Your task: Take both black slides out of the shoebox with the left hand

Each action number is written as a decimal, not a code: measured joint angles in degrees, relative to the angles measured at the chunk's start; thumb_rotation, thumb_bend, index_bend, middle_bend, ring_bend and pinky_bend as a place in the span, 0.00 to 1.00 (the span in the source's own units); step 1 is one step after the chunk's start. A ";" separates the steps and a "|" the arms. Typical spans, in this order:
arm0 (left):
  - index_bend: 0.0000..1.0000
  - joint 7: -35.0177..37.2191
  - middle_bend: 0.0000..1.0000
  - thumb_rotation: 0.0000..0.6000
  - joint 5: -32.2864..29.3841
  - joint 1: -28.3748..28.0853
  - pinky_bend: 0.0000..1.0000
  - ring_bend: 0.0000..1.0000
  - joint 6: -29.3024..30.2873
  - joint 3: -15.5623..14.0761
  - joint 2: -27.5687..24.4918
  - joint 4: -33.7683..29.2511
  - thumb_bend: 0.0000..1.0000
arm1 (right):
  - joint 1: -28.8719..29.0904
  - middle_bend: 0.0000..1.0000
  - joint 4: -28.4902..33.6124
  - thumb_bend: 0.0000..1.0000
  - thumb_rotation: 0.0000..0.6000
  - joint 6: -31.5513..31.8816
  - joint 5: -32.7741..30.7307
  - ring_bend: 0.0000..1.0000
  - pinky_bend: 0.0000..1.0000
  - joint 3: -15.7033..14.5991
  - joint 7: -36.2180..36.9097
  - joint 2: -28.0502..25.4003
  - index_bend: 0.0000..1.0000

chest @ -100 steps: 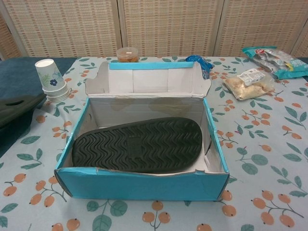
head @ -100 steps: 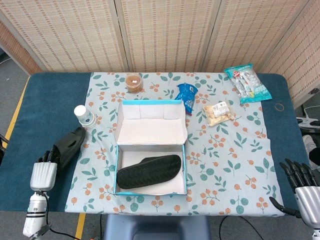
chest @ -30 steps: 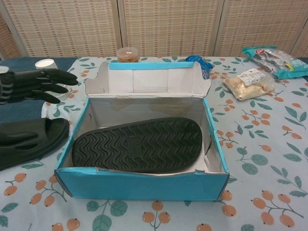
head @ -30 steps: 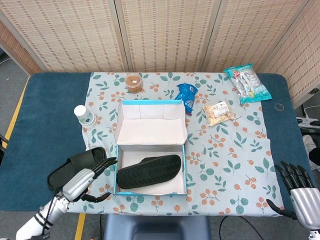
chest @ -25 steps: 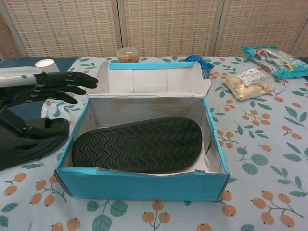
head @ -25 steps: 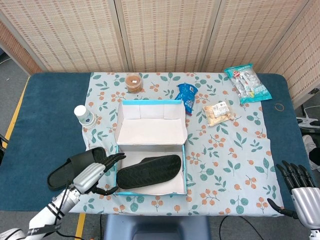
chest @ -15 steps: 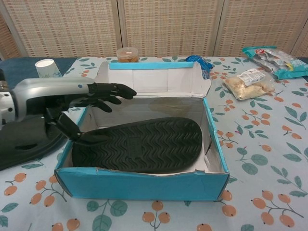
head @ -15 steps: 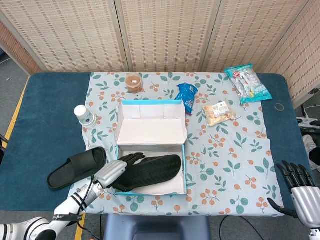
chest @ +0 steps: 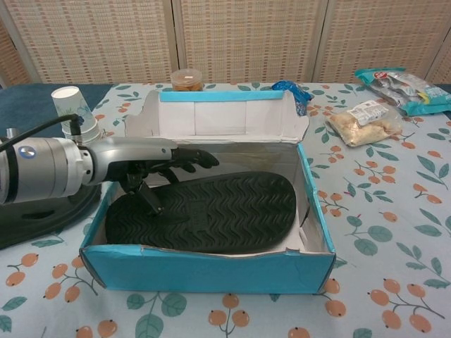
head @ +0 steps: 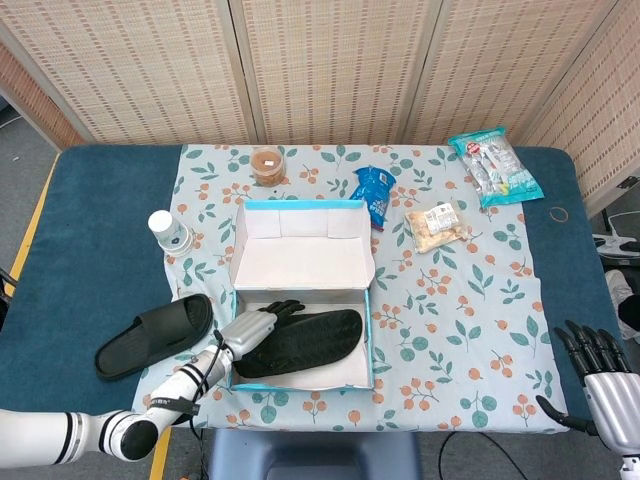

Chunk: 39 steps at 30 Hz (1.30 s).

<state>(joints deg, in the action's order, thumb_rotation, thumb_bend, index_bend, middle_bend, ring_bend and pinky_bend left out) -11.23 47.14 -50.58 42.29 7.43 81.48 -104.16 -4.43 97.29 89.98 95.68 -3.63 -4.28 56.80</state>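
A black slide (head: 305, 338) lies sole-up in the blue shoebox (head: 372, 335), also seen in the chest view as the slide (chest: 225, 211) in the shoebox (chest: 211, 272). My left hand (head: 262, 322) has reached over the box's left wall; the hand (chest: 165, 167) hovers over the slide's left end with its fingers spread above the sole and the thumb pointing down at it, gripping nothing. The second black slide (head: 155, 335) lies on the table left of the box, partly hidden behind my forearm as the slide (chest: 32, 218). My right hand (head: 600, 375) hangs off the table's near right corner, fingers apart, empty.
Stacked paper cups (head: 170, 232) (chest: 70, 107) stand left of the box. Behind the upright box lid are a jar (head: 266, 165) and a blue snack bag (head: 374, 194). A snack packet (head: 438, 224) and a teal bag (head: 493, 165) lie at the back right.
My left hand has swung right from beside the slide on the table, over the box wall, and now sits above the left end of the slide inside. The right hand has barely moved.
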 measured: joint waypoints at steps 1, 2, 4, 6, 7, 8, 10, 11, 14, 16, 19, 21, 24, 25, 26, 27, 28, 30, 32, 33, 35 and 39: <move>0.02 -0.13 0.00 1.00 -0.59 -0.46 0.25 0.02 -0.84 -0.15 -0.17 0.05 0.36 | 0.00 0.00 0.01 0.16 0.67 0.01 -0.03 0.00 0.00 0.01 0.01 -0.01 0.00; 0.04 -0.24 0.01 1.00 -1.58 -1.23 0.27 0.04 -2.17 -0.38 -0.56 0.01 0.36 | -0.02 0.00 0.02 0.16 0.67 0.08 -0.06 0.00 0.00 0.04 0.04 -0.02 0.00; 0.10 -0.44 0.06 1.00 -3.24 -2.57 0.28 0.11 -4.12 -0.85 -1.37 -0.24 0.36 | -0.06 0.00 0.01 0.16 0.67 0.23 -0.15 0.00 0.00 0.12 0.14 -0.05 0.00; 0.15 -1.11 0.11 1.00 -5.07 -4.24 0.30 0.14 -5.32 -1.79 -2.26 -0.61 0.36 | -0.11 0.00 0.00 0.16 0.67 0.34 -0.35 0.00 0.00 0.21 0.34 -0.14 0.00; 0.17 -1.56 0.14 1.00 -5.82 -4.89 0.31 0.16 -5.52 -2.25 -2.53 -0.74 0.36 | -0.13 0.00 -0.02 0.16 0.67 0.40 -0.39 0.00 0.00 0.24 0.43 -0.17 0.00; 0.19 -2.16 0.17 1.00 -6.81 -5.68 0.33 0.19 -5.63 -2.83 -2.77 -0.88 0.36 | -0.16 0.00 -0.04 0.16 0.67 0.52 -0.42 0.00 0.00 0.27 0.56 -0.22 0.00; 0.23 -3.06 0.23 1.00 -8.23 -6.75 0.37 0.23 -5.49 -3.65 -2.94 -1.04 0.37 | -0.24 0.00 -0.10 0.16 0.67 0.74 -0.39 0.00 0.00 0.30 0.73 -0.28 0.00; 0.27 -3.64 0.27 1.00 -9.06 -7.39 0.39 0.26 -5.25 -4.16 -2.98 -1.12 0.39 | -0.30 0.00 -0.13 0.16 0.67 0.89 -0.36 0.00 0.00 0.31 0.77 -0.31 0.00; 0.39 -5.06 0.40 1.00 -10.35 -8.43 0.44 0.35 -3.78 -5.25 -2.75 -1.18 0.42 | -0.41 0.00 -0.18 0.16 0.67 1.12 -0.43 0.00 0.00 0.37 0.90 -0.39 0.00; 0.44 -5.80 0.47 1.00 -11.00 -8.91 0.48 0.41 -2.64 -5.85 -2.48 -1.26 0.43 | -0.47 0.00 -0.20 0.16 0.67 1.27 -0.57 0.00 0.00 0.46 0.97 -0.40 0.00; 0.47 -6.56 0.52 1.00 -11.96 -9.58 0.50 0.45 -1.90 -6.61 -2.17 -1.55 0.45 | -0.53 0.00 -0.22 0.16 0.67 1.40 -0.71 0.00 0.00 0.57 0.95 -0.37 0.00; 0.50 -6.62 0.55 1.00 -12.20 -9.74 0.53 0.48 -1.82 -6.69 -2.17 -1.70 0.46 | -0.55 0.00 -0.22 0.16 0.67 1.43 -0.77 0.00 0.00 0.60 0.93 -0.34 0.00; 0.55 -6.58 0.60 1.00 -12.33 -10.04 0.57 0.53 -1.56 -6.70 -2.54 -2.56 0.48 | -0.62 0.00 -0.17 0.16 0.67 1.58 -0.74 0.00 0.00 0.61 0.89 -0.32 0.00; 0.57 -6.52 0.61 1.00 -12.35 -10.16 0.58 0.54 -1.60 -6.71 -2.89 -2.95 0.48 | -0.66 0.00 -0.17 0.16 0.67 1.67 -0.77 0.00 0.00 0.65 0.92 -0.32 0.00; 0.58 -6.42 0.62 1.00 -12.37 -10.34 0.59 0.55 -1.66 -6.73 -3.37 -3.45 0.48 | -0.69 0.00 -0.17 0.16 0.67 1.72 -0.86 0.00 0.00 0.70 0.99 -0.33 0.00; 0.60 -6.25 0.65 1.00 -12.37 -10.43 0.61 0.57 -1.76 -6.74 -3.64 -3.78 0.49 | -0.71 0.00 -0.17 0.16 0.67 1.74 -0.90 0.00 0.00 0.72 1.06 -0.35 0.00; 0.63 -5.99 0.68 1.00 -12.36 -10.49 0.63 0.60 -1.89 -6.73 -3.80 -4.00 0.50 | -0.71 0.00 -0.20 0.16 0.67 1.77 -0.98 0.00 0.00 0.78 1.13 -0.35 0.00; 0.67 -5.28 0.73 1.00 -12.46 -10.65 0.67 0.65 -2.48 -6.68 -4.21 -4.37 0.52 | -0.76 0.00 -0.20 0.16 0.67 1.84 -1.06 0.00 0.00 0.83 1.17 -0.38 0.00; 0.72 -4.37 0.77 1.00 -12.51 -10.82 0.71 0.69 -3.25 -6.52 -4.64 -4.53 0.54 | -0.78 0.00 -0.20 0.16 0.67 1.89 -1.10 0.00 0.00 0.86 1.30 -0.42 0.00; 0.74 -4.01 0.79 1.00 -12.48 -10.90 0.73 0.71 -3.50 -6.44 -4.82 -4.54 0.55 | -0.81 0.00 -0.22 0.16 0.67 1.96 -1.09 0.00 0.00 0.86 1.36 -0.43 0.00; 0.76 -3.26 0.81 1.00 -12.29 -10.96 0.75 0.72 -3.67 -6.19 -5.06 -4.49 0.57 | -0.84 0.00 -0.27 0.16 0.67 2.03 -1.08 0.00 0.00 0.89 1.45 -0.44 0.00; 0.78 -1.51 0.83 1.00 -11.32 -10.59 0.77 0.74 -3.69 -5.45 -5.35 -4.58 0.61 | -0.81 0.00 -0.32 0.16 0.67 1.91 -1.31 0.00 0.00 0.99 1.48 -0.42 0.00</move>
<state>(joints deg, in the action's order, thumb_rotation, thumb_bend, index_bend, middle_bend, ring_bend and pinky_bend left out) -12.74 35.82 -61.18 38.59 1.98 76.13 -108.75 -5.24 96.97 91.89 94.37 -2.65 -2.81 56.38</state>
